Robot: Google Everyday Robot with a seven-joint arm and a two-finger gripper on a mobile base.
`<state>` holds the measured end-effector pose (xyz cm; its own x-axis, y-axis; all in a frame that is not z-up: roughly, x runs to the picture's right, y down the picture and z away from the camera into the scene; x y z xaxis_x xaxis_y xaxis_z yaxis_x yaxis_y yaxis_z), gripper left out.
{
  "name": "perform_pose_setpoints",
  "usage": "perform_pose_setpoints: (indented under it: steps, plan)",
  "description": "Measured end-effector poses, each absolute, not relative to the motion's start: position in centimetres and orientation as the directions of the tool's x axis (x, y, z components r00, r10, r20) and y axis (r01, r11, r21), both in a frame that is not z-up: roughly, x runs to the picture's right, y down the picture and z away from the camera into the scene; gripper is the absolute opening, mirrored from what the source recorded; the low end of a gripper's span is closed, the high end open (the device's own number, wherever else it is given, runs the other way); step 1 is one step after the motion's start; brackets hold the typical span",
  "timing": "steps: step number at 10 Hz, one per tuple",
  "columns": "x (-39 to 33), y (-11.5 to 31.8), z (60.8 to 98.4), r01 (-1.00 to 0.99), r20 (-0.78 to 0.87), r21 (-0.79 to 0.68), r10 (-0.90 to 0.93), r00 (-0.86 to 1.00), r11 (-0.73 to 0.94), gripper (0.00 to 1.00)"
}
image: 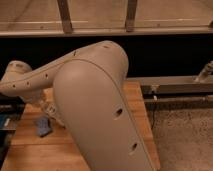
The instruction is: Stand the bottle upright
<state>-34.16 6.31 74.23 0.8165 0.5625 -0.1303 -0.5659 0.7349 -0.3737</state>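
The bottle is hidden or out of view. My arm's big beige link [100, 110] fills the middle of the camera view, and its forearm [25, 80] reaches to the left over the wooden table [135, 105]. A pale wrist part [50, 107] shows just below the forearm. The gripper itself is partly hidden behind the arm and is shut. Nothing shows of anything held in it.
A small blue object [44, 126] lies on the left part of the table, close under the wrist. More blue [5, 122] shows at the left edge. Behind the table run a dark gap and a metal rail [175, 87]. Speckled floor [185, 135] lies to the right.
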Motion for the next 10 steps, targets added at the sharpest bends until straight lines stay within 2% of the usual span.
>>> perform_pose_setpoints:
  steps: [10]
  plan:
    - [-36.6, 5.1, 74.3, -0.562, -0.067, -0.409, 0.591, 0.804, 0.719, 0.00]
